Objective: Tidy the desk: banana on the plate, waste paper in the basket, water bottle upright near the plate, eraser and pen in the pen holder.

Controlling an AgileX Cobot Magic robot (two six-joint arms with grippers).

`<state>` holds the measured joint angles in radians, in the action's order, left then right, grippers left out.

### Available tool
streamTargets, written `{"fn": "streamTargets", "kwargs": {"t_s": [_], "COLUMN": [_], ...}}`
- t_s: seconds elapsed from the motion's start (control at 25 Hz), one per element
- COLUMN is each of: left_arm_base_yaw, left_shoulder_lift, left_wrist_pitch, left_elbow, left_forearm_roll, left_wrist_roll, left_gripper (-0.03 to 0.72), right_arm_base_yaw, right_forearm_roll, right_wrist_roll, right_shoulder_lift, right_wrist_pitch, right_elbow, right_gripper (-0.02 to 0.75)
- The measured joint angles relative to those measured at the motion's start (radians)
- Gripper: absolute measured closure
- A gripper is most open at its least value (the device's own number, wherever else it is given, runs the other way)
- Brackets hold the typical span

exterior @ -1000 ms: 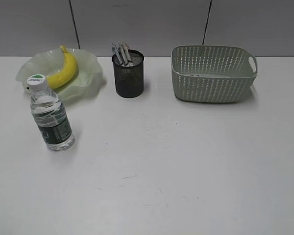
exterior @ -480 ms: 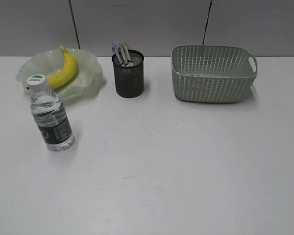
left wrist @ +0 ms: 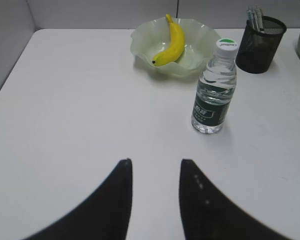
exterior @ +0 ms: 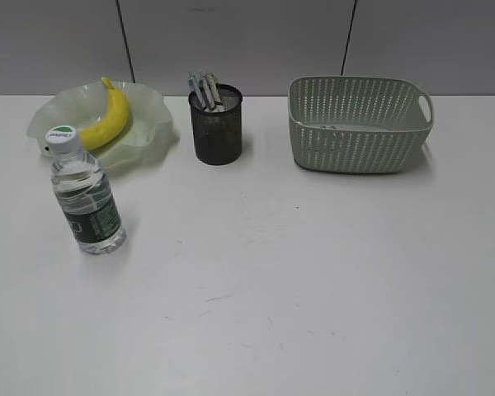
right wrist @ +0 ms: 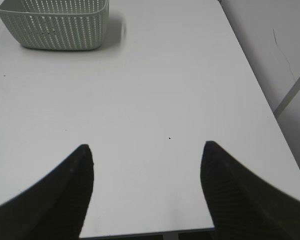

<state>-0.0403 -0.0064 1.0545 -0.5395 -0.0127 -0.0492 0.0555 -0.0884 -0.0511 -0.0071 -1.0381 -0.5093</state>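
The banana (exterior: pixel 107 115) lies in the pale green ruffled plate (exterior: pixel 153 136) at the desk's (exterior: pixel 313 272) back left. Just in front of the plate the water bottle (exterior: pixel 87 202) stands upright. Pens (exterior: pixel 205 87) stick out of the black mesh pen holder (exterior: pixel 217 128); the eraser is hidden. Whether the waste paper lies inside the basket (exterior: pixel 359 124) I cannot tell, since the wall hides most of its floor. In the left wrist view my left gripper (left wrist: pixel 155 162) is open and empty over bare desk, well short of the bottle (left wrist: pixel 214 95). My right gripper (right wrist: pixel 147 147) stands wide open and empty near the desk's front edge.
Neither arm shows in the exterior view. The desk's right edge (right wrist: pixel 260 95) runs close beside the right gripper, with a grey wall beyond it. The basket (right wrist: pixel 55 25) sits far ahead and to the left of that gripper.
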Motion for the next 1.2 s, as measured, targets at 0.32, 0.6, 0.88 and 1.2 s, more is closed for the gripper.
{"fn": "streamTargets", "kwargs": {"t_s": [0.32,0.6,0.88,1.2], "left_arm_base_yaw": [0.002,0.002,0.002,0.002], "left_shoulder_lift": [0.000,0.000,0.000,0.000], "left_wrist_pitch": [0.000,0.000,0.000,0.000], "left_elbow": [0.000,0.000,0.000,0.000], "left_forearm_roll": [0.000,0.000,0.000,0.000], "left_wrist_roll": [0.000,0.000,0.000,0.000], "left_gripper": [0.447,0.447,0.447,0.447], "right_arm_base_yaw": [0.000,0.000,0.000,0.000], "right_forearm_roll": [0.000,0.000,0.000,0.000], "right_wrist_roll": [0.000,0.000,0.000,0.000], "right_shoulder_lift": [0.000,0.000,0.000,0.000], "right_wrist_pitch": [0.000,0.000,0.000,0.000], "right_elbow": [0.000,0.000,0.000,0.000], "right_gripper": [0.207,0.207,0.207,0.207]}}
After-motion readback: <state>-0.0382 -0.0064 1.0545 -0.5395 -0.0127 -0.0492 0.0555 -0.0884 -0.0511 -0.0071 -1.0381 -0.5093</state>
